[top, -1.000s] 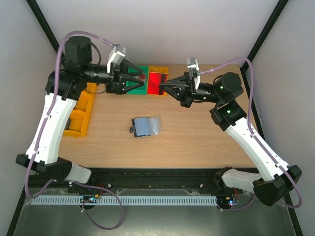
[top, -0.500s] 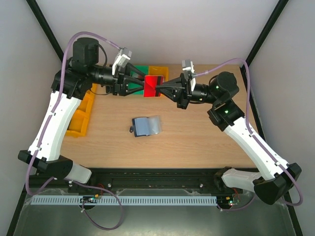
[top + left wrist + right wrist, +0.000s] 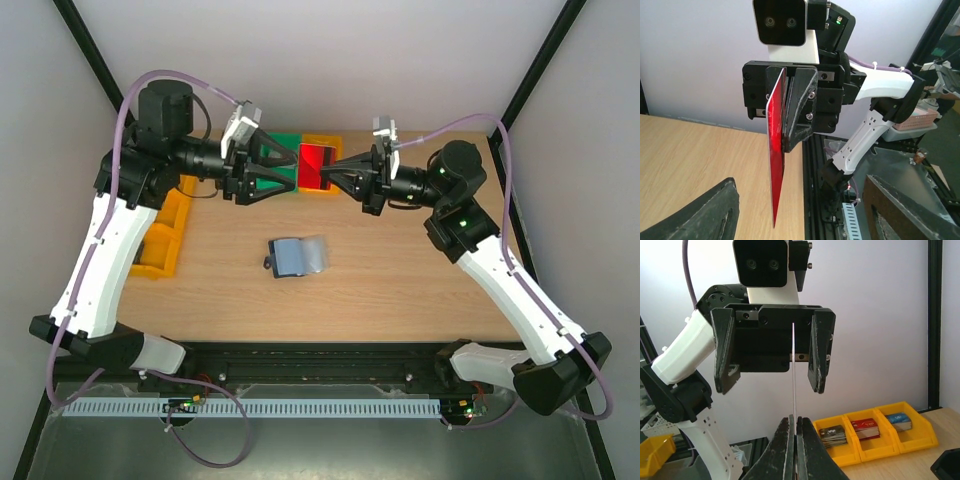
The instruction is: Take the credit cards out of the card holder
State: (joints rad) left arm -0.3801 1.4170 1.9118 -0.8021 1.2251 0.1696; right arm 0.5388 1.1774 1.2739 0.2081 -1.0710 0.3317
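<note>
The dark blue card holder [image 3: 290,258] lies open on the table, between the two arms and nearer me. Above the far part of the table my right gripper [image 3: 331,172] is shut on a red credit card [image 3: 315,166], which it holds upright. In the left wrist view the red card [image 3: 775,155] hangs edge-on from the right gripper [image 3: 785,146]. My left gripper [image 3: 292,172] faces it from the left, open, its tips just short of the card. The right wrist view shows the card [image 3: 793,375] as a thin line between the left gripper's spread fingers [image 3: 820,355], nearer the right-hand one, touching neither.
A green bin [image 3: 279,150] and an orange bin [image 3: 322,143] stand at the back behind the grippers. Yellow bins [image 3: 165,230] with stacks of cards [image 3: 864,428] line the table's left edge. Black frame posts rise at the back corners.
Half a second ago the left gripper was already open beside the red card. Now it is open a little wider and is closing. The right gripper still holds the card.
</note>
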